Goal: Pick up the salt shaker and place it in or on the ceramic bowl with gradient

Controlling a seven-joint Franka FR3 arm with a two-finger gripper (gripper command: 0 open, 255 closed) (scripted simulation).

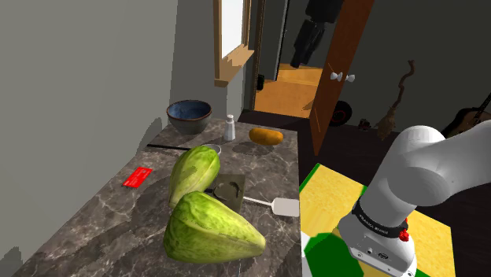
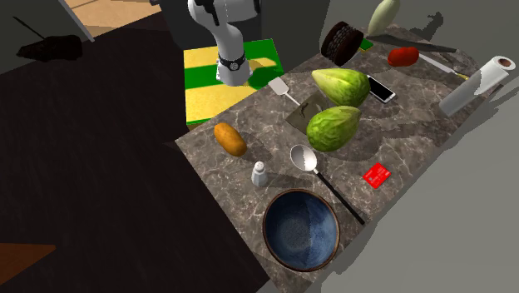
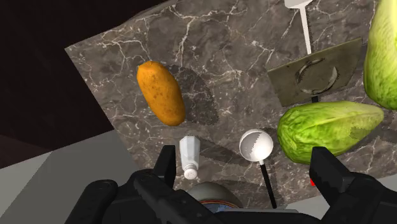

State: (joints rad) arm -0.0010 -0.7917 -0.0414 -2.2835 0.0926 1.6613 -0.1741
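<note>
The salt shaker (image 1: 230,127) stands upright on the dark marbled counter (image 1: 94,220), in the upper middle of the shoulder view. It is just to the right of the dark blue bowl (image 1: 189,122) and to the left of an orange oblong food item (image 1: 266,135). In the second exterior view it sits near the frame's centre, close to the counter's left edge, with the bowl below it at the bottom of the frame and a spoon (image 2: 303,158) to its right.

In the wrist view the gripper (image 3: 245,159) has its black fingers standing wide apart. The shaker shows just inside one finger, with the spoon's head between it and the other. Nothing touches it, so it is not held.

We judge the shaker to be small, light and rigid, with a smooth pale body under a capped top. We cannot tell its material. Because it is tall and narrow, it should tip easily if one finger bumps it first.

We would centre the gripper over it and close on the middle of the body, below the cap, squeezing gently in case the surface is slick. The spoon lies close enough that the far finger needs care. The bowl looks hard-walled, so a low, soft release seems wise.
</note>
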